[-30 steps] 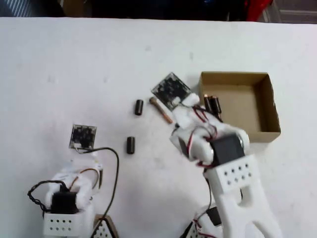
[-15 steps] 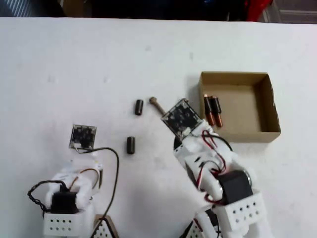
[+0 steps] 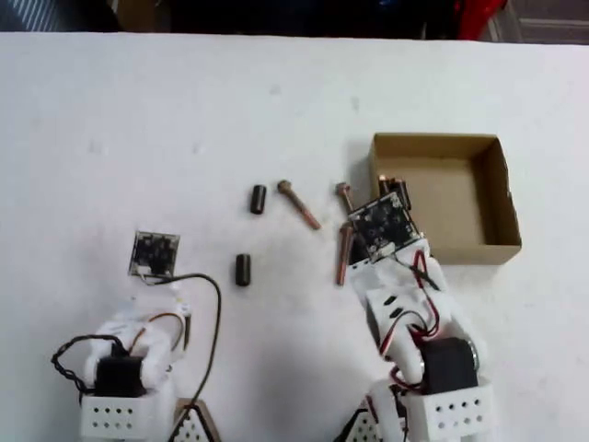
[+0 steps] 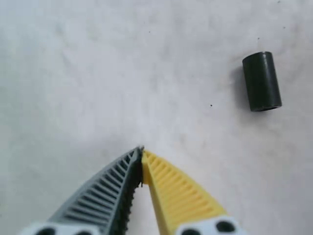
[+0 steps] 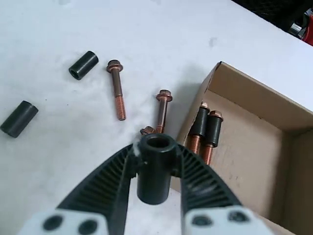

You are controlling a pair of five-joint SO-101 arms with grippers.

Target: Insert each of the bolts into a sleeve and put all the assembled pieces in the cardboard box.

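One sleeve (image 5: 155, 178) held, one bolt (image 3: 343, 253) beside the jaws

The cardboard box (image 3: 460, 184) holds two assembled pieces (image 5: 198, 125). The left gripper (image 4: 142, 155), closed and empty, is farther off. The right gripper (image 5: 156, 147) clamps the sleeve, bore forward. The nearest bolt lies just beside these jaws, long axis roughly along the arm.

Cardboard box (image 5: 254, 100) holds two sleeved bolts (image 5: 212, 131); three bolts (image 5: 117, 90), two sleeves (image 5: 83, 64) lie outside.
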